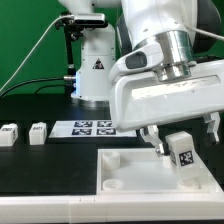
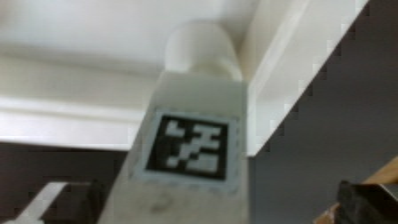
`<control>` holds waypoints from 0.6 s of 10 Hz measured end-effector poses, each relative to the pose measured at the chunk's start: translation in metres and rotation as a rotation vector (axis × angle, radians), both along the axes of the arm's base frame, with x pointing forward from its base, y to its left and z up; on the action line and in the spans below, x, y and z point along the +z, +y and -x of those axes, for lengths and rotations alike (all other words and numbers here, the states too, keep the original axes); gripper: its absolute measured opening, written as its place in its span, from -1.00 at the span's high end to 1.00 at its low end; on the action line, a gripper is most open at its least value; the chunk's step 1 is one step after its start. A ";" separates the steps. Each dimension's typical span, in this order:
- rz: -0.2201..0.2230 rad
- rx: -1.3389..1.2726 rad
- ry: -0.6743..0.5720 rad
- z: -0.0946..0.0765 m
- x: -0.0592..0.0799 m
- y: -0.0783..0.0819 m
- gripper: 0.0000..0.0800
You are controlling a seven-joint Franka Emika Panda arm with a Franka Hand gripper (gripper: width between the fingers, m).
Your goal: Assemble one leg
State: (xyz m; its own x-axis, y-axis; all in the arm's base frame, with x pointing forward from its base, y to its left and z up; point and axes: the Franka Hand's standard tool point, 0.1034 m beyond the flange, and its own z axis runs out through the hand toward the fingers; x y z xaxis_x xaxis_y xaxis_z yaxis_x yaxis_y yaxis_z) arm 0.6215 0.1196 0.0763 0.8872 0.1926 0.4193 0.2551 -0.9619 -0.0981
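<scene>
The leg [image 1: 183,153] is a small white block with a black-and-white tag, standing slightly tilted with its lower end on the right part of the large white panel [image 1: 125,178]. My gripper [image 1: 183,135] straddles its upper part. The dark fingers [image 1: 155,142] stand off both of its sides, so the jaws look open. In the wrist view the leg [image 2: 187,140] fills the middle, and its lower end is at the panel's corner [image 2: 302,60]. There is a gap between the leg and each finger [image 2: 377,196].
Two more small white legs [image 1: 10,134] [image 1: 38,131] lie on the black table at the exterior view's left. The marker board [image 1: 92,127] lies behind the panel. A white stand [image 1: 93,70] with cables rises at the back.
</scene>
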 end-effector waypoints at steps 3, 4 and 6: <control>0.009 0.028 0.309 -0.001 0.012 -0.005 -0.62; 0.012 0.024 0.381 -0.002 0.017 -0.009 -0.62; 0.008 0.029 0.443 -0.008 0.019 -0.016 -0.62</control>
State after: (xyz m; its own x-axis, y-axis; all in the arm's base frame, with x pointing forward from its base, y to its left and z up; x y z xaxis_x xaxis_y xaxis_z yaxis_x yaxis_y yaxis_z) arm 0.6298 0.1039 0.0948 0.9751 0.2218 -0.0014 0.2172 -0.9562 -0.1962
